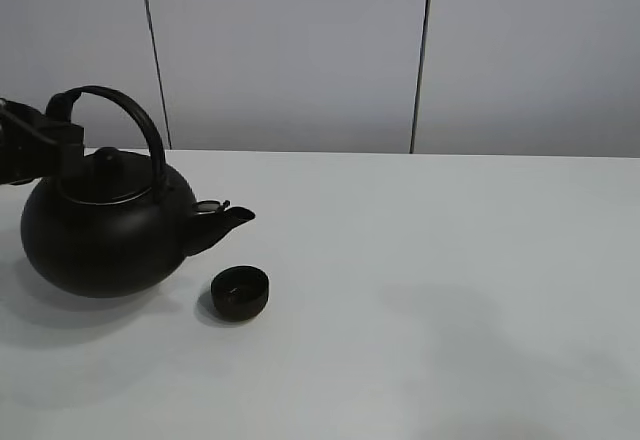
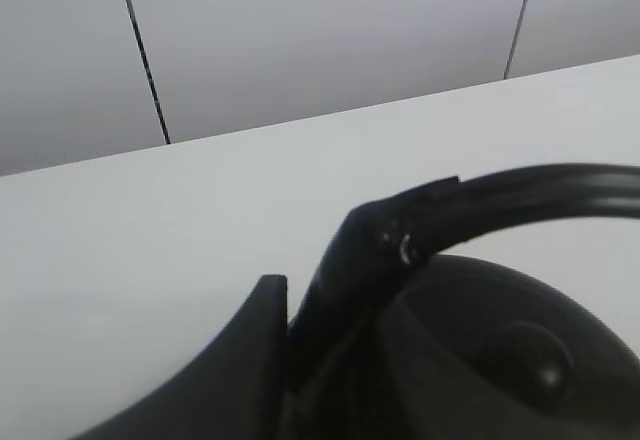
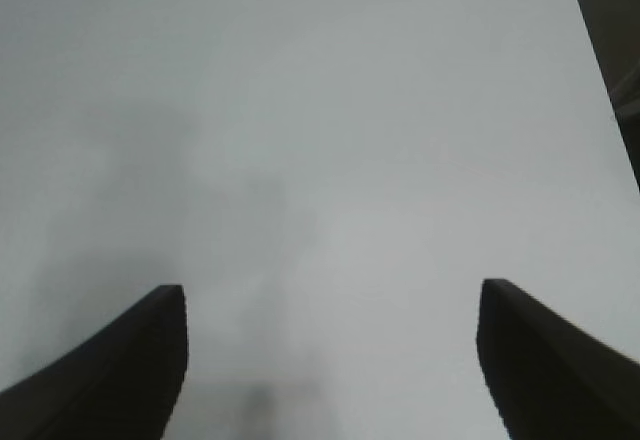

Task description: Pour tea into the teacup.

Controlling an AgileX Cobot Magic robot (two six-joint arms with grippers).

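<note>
A large round black teapot [image 1: 100,235] with an arched handle [image 1: 135,120] stands nearly upright at the left of the white table [image 1: 450,290]. My left gripper [image 1: 45,135] is shut on the handle's left end; in the left wrist view the gripper [image 2: 300,325] clamps the handle [image 2: 530,190] above the lid. The small black teacup [image 1: 240,293] sits on the table just below and right of the spout [image 1: 232,217], apart from it. No tea shows at the spout. My right gripper [image 3: 330,360] hangs open over bare table, holding nothing.
A grey panelled wall [image 1: 300,50] runs behind the table's far edge. The table's edge [image 3: 605,90] shows in the right wrist view.
</note>
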